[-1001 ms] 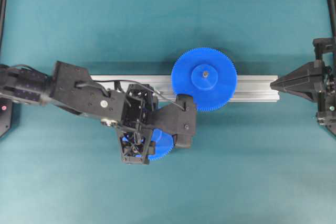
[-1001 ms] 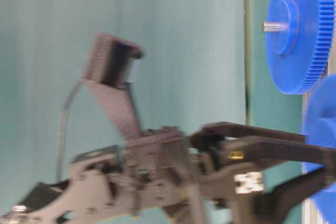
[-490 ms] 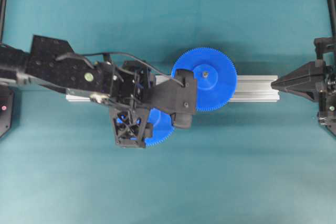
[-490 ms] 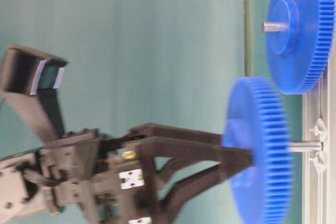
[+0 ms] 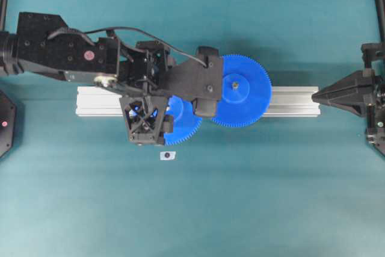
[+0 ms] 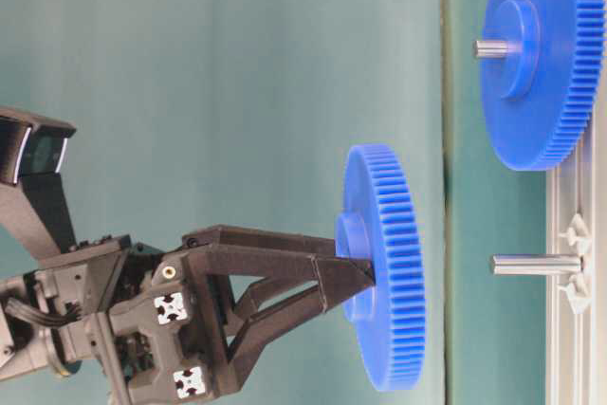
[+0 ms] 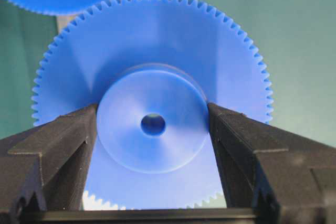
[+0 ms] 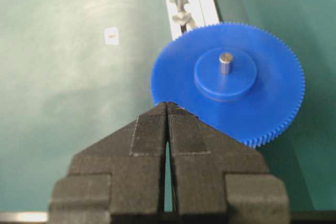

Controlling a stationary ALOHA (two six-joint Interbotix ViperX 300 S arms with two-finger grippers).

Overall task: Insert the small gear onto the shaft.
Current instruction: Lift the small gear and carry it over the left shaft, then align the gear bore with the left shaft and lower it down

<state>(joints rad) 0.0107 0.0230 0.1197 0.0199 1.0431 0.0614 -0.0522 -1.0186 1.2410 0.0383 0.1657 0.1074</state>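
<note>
1. Judging by how things lie, we have the small gear (image 6: 383, 267) picked up and in the air, but not yet on the shaft (image 6: 534, 264); the insertion itself is all still to do.
2. We see the left end effector (image 7: 153, 129) pinching the gear's raised hub from both sides, its fingers (image 7: 60, 137) pressed against the hub wall.
3. We find the gear above the ribbed rail (image 5: 289, 102), clear of the surface (image 5: 271, 197) and apart from the shaft tip, just beside the wider gear (image 5: 240, 91) already seated on its own pin.
4. We read the gear as lying flat, its bore axis upright and parallel to the shaft, hub on the side away from the shaft.
5. We judge that the bore sits roughly in line with the shaft in the table-level view; what remains is fine centring and lowering.
6. We see the right end effector (image 8: 167, 109) pressed together and empty, parked at the rail's far end.
</note>
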